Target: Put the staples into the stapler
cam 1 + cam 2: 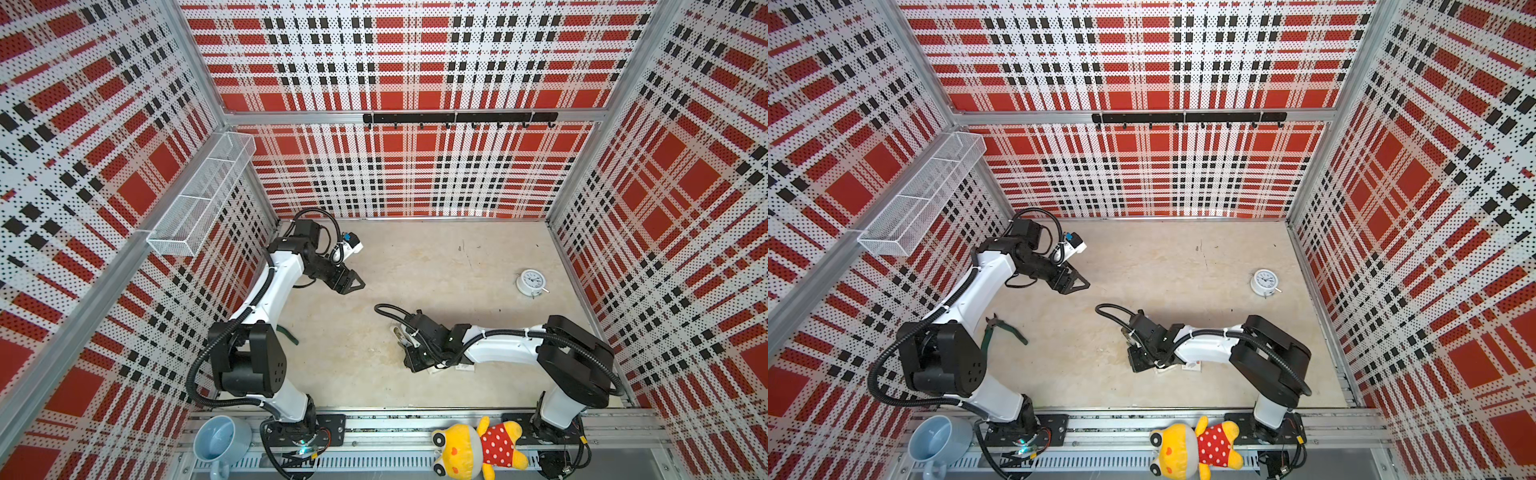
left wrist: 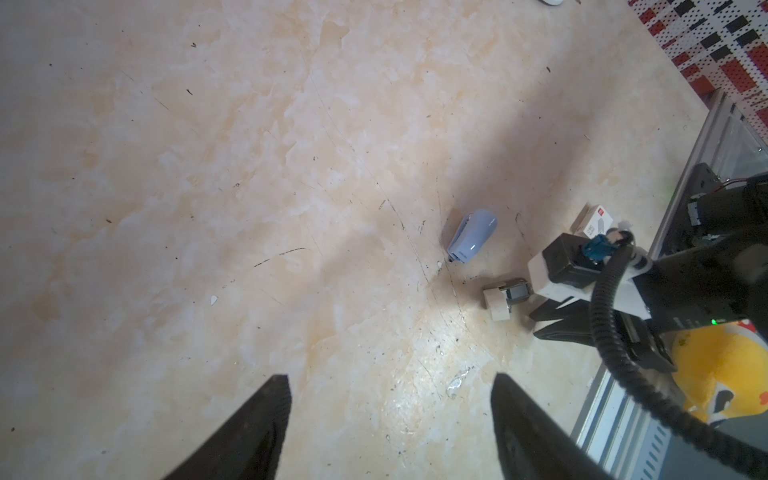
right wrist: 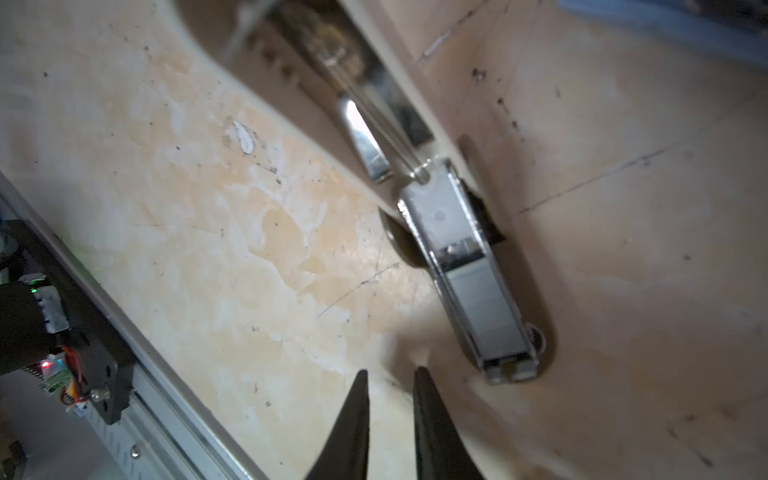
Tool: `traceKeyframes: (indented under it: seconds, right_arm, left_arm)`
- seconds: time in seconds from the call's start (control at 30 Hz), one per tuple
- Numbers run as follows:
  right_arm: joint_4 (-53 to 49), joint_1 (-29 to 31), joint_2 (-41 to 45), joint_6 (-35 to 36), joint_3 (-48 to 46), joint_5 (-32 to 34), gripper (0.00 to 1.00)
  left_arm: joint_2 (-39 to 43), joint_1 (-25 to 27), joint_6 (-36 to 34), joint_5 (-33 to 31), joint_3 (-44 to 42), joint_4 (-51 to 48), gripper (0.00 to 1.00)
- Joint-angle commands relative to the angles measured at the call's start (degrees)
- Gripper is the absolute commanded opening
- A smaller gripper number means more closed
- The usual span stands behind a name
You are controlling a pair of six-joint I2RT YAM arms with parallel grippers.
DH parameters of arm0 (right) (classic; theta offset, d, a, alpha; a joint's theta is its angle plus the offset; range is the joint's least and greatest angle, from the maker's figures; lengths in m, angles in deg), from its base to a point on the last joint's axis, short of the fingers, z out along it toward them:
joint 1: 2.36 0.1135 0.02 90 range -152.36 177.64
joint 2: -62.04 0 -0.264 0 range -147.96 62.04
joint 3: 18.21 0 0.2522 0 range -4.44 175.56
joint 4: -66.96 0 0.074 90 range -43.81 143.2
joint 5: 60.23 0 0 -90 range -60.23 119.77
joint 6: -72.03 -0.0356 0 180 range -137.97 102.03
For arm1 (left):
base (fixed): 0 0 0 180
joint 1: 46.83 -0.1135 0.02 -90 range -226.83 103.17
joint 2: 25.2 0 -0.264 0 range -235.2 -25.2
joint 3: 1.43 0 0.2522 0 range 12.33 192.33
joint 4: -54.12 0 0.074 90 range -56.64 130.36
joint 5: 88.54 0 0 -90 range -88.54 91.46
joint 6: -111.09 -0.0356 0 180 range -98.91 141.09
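Stapler (image 2: 471,235): light-blue and shut, lying alone on the table (image 1: 415,257). I only get it whole through the left wrist camera, and just an edge of it through the right one, near the pale stapler but clear of it. I can't find it in either top view.
Staples (image 2: 517,293): grey block just in front of the right claw's tips. From the right wrist camera I read it as a flat grey strip seated in the silver channel (image 3: 440,216), though that picture is blurred.
Pale stapler (image 3: 307,95): cream-rimmed, lid swung open, channel facing up.
Right claw (image 3: 390,371): fingers almost together with a narrow slit between them and nothing in it. The tips are low over the table, just beside the channel's open end. It sits lower centre in both top views.
Left claw (image 2: 390,375): fingers wide apart and empty, hanging over bare table. It is left of centre in both top views, well apart from the right claw.
Sleeve (image 2: 592,218): white printed box with a red mark. In a top view it shows at the right forearm's lower edge, lower centre.
Clock (image 1: 531,282): white, on the table, right of centre.
Pliers (image 1: 1000,330): green-handled, beside the left arm, left of centre.
Mug (image 1: 220,440): light-blue, lower left, on the front rail.
Plush toy (image 1: 478,451): yellow with a red spotted dress, at the bottom edge on the rail.
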Motion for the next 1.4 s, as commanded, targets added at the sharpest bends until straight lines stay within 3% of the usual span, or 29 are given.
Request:
traceKeyframes:
  seconds: [0.0, 0.77, 1.0, 1.27, 1.37]
  right_arm:
    - [1.83, -0.83, 0.0, -0.99, 0.08, 1.03, 0.21]
    - [0.33, -6.03, 0.11, 1.41, -1.49, 4.61, 0.21]
    - [0.15, -6.12, 6.09, 0.29, -3.78, 3.82, 0.22]
    - [-2.54, -9.41, 13.41, -5.35, -7.19, 0.93, 0.23]
    - [-1.68, -11.13, 14.38, -6.83, -8.14, -0.12, 0.23]
  left_arm:
    - [-0.26, 0.33, -1.15, 0.75, -0.36, 0.06, 0.78]
    - [2.7, 4.53, -3.71, -3.68, -5.81, -0.01, 0.77]
    - [5.55, 5.29, -7.95, 0.67, -12.96, -2.99, 0.77]
    - [4.82, 13.95, -12.74, -3.44, -16.26, -3.33, 0.77]
    - [3.48, 18.86, -19.41, -7.74, -13.57, -7.42, 0.76]
